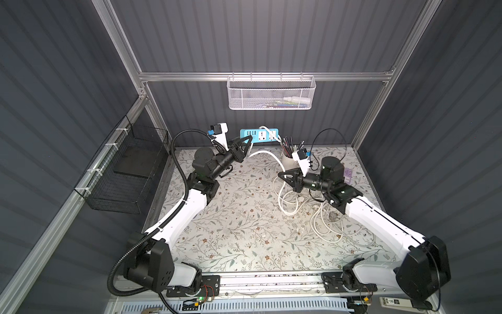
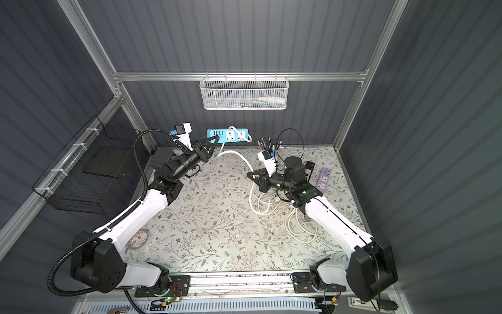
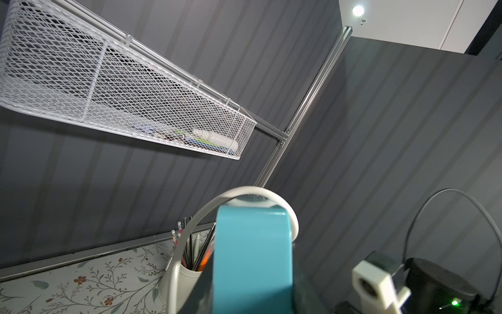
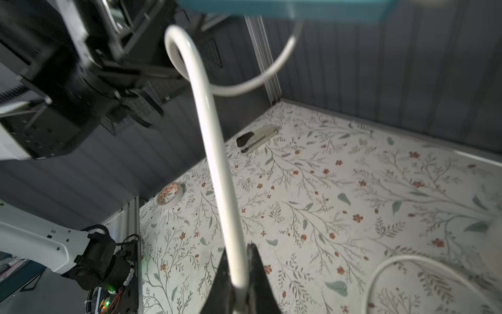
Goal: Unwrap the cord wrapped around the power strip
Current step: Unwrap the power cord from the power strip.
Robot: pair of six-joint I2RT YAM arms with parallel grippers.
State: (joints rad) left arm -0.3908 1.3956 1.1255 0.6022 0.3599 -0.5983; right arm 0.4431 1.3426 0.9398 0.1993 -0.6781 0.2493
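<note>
The blue power strip (image 1: pixel 259 135) (image 2: pixel 228 135) hangs in the air near the back wall, and my left gripper (image 1: pixel 245 141) (image 2: pixel 214 140) is shut on its left end. In the left wrist view the strip (image 3: pixel 252 258) fills the space between the jaws, with a loop of the white cord (image 3: pixel 260 191) arching round its far end. The cord (image 1: pixel 267 154) (image 2: pixel 236 154) runs from there down to my right gripper (image 1: pixel 282 175) (image 2: pixel 251 175), which is shut on it. In the right wrist view the cord (image 4: pixel 217 163) passes between the fingers (image 4: pixel 255 271). More cord (image 1: pixel 326 220) lies coiled under the right arm.
A white pen cup (image 1: pixel 289 160) stands just behind the right gripper. A purple power strip (image 2: pixel 324 178) lies at the right edge. A stapler (image 4: pixel 256 137) and a tape roll (image 2: pixel 138 238) lie on the left side. A white mesh basket (image 1: pixel 271 93) hangs on the back wall and a black wire basket (image 1: pixel 127 174) on the left wall.
</note>
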